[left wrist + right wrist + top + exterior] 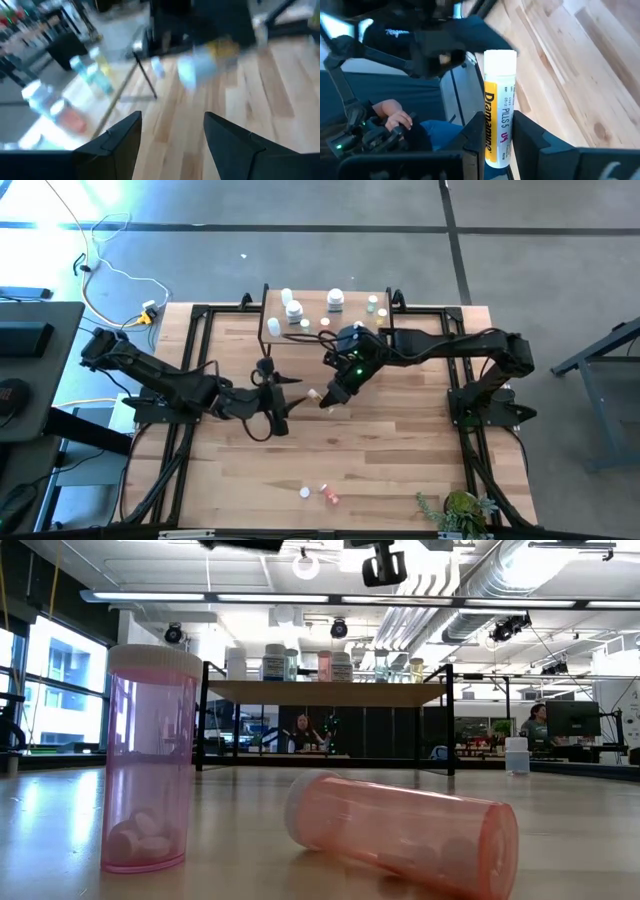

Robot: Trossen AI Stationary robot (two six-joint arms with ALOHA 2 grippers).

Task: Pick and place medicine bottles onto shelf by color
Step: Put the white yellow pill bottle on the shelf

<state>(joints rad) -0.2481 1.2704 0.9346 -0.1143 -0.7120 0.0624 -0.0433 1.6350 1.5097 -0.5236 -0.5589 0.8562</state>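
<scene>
My right gripper (498, 122) is shut on a yellow-labelled tube with a white cap (499, 100). In the high view it hovers over the table's middle (327, 396), in front of the shelf (325, 330). My left gripper (172, 140) is open and stands just left of it (284, 398), touching nothing. The light-wood shelf on black legs (330, 693) carries several white, clear and greenish bottles (293, 311). Near the table's near edge, one pink bottle (150, 760) stands upright and another (400, 830) lies on its side. A small white bottle (516, 755) stands on the table farther off. My right gripper pinches the tube's lower labelled part (495, 147) between its two fingers. The tube lies across the fingers, and its white cap end (500, 57) sticks out to one side of them. It is lifted clear of the table, cap toward my left arm.
Black frame rails (190, 380) run along the table's left and right sides. A small plant (462, 512) sits at the near right corner. A person's hand (395, 119) and people at desks show in the room beyond. Bare wood (380, 460) lies between the grippers and the near bottles.
</scene>
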